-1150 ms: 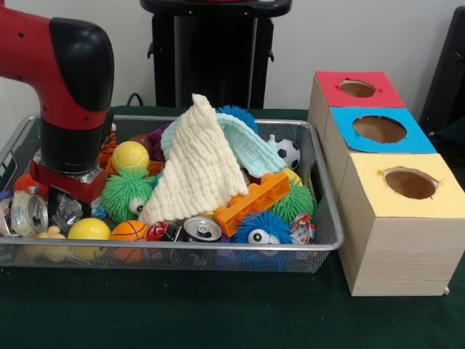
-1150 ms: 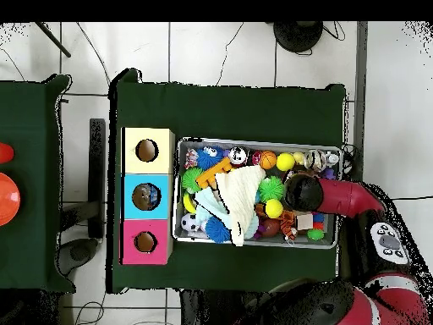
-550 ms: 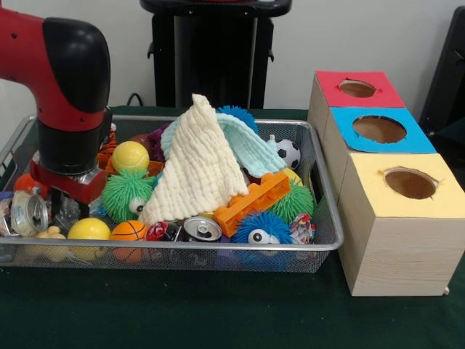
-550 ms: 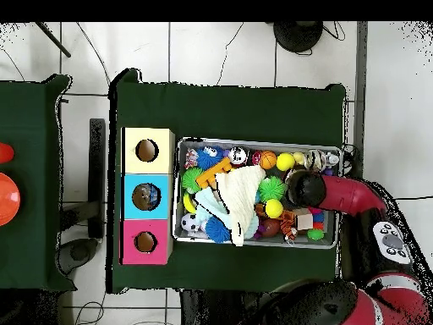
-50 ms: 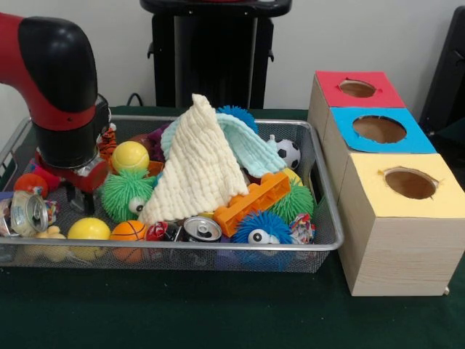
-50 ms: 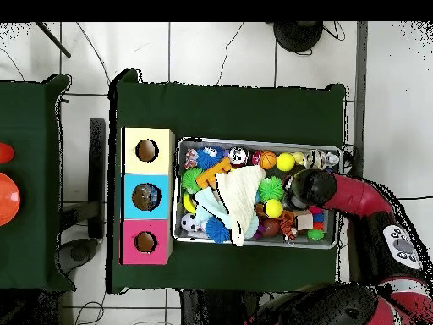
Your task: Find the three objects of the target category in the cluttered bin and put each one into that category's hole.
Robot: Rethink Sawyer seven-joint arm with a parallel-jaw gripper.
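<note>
In the front view, the hand [image 5: 78,195] is seen low inside the wire bin [image 5: 330,218], at the end farthest from the three boxes; its fingers show below the thick wrist, partly closed. Just beside the hand lie a green spiky ball [image 5: 125,195] and a yellow ball [image 5: 130,155], and below it a crushed can [image 5: 29,213] and a second yellow ball [image 5: 89,229]. The target category is not stated, so the wanted objects can only be supposed among this clutter, some perhaps under the cream cloth [image 5: 197,169]. For a good grasp, one object should be isolated first and neighbours pushed aside gently. In the overhead view, the hand [image 6: 306,188] is covered by the arm, with the red, blue and yellow boxes [image 6: 146,196] side by side just beyond the far end of the bin. The bin stands on a dark green tabletop [image 6: 228,110]; around it is a pale tiled floor [image 6: 220,51] with cables.
</note>
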